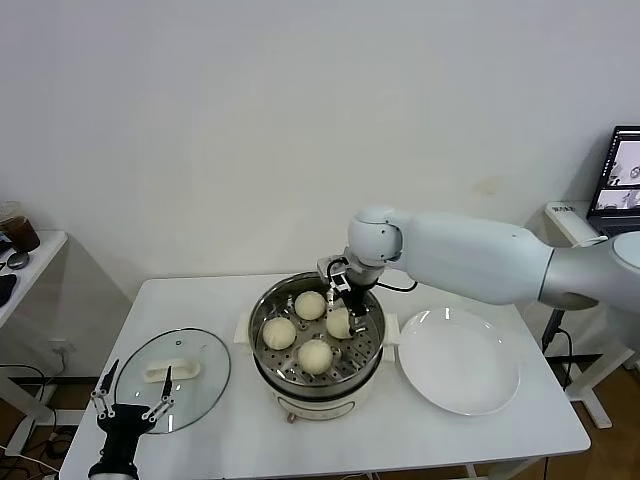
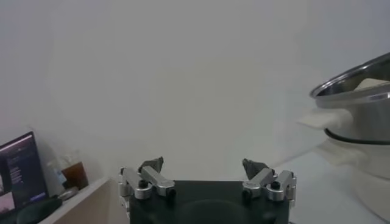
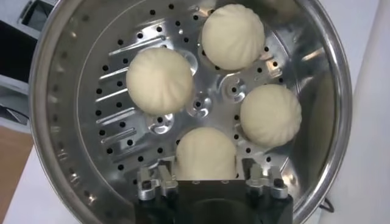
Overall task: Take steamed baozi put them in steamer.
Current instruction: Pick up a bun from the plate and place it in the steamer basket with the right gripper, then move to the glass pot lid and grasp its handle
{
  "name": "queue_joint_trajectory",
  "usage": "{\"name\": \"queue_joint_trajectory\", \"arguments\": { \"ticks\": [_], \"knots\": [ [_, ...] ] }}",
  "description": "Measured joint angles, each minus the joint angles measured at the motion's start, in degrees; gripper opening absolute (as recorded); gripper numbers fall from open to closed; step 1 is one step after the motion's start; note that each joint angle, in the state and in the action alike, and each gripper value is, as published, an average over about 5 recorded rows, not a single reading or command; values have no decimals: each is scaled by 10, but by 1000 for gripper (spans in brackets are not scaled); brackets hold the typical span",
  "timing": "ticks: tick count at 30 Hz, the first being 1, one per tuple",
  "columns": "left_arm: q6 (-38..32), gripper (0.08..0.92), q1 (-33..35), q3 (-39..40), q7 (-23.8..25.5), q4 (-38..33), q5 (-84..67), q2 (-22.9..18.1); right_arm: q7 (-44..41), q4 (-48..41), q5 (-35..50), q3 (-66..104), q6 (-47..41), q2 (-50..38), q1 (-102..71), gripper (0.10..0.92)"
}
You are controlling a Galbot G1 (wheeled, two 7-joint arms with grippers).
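Steamer [image 1: 318, 335] — shiny perforated metal.

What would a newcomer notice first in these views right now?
The steamer at table centre, with four baozi on its perforated tray. The right gripper reaches inside, jaws open around the bun nearest the plate, which lies bare on the steamer's right. The glass lid lies at the left, with the left gripper open at the table's front-left corner.

Four steamed baozi [image 1: 316, 355] sit in one steamer [image 1: 266, 345]. One glass lid [image 1: 205, 385] lies to its left, one white plate [image 1: 459, 373] to its right, all on one white table [image 1: 400, 440]. Two grippers show.
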Motion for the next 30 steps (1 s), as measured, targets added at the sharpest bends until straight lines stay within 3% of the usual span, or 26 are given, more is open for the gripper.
{"name": "queue_joint_trajectory", "arguments": {
  "ticks": [8,15,22,30],
  "knots": [
    [1,823,-2,4,0,-1,0,-4,50,53,28,51,-14,-54,-12,823],
    [0,823,-2,4,-1,-5,-1,-9,203,128,76,165,6,-140,-105,823],
    [-2,823,0,2,-3,-8,-1,-12,376,182,91,373,110,-195,-334,823],
    [-13,823,-2,7,-17,-14,9,-19,464,202,11,641,255,-150,-630,823]
  ]
}}
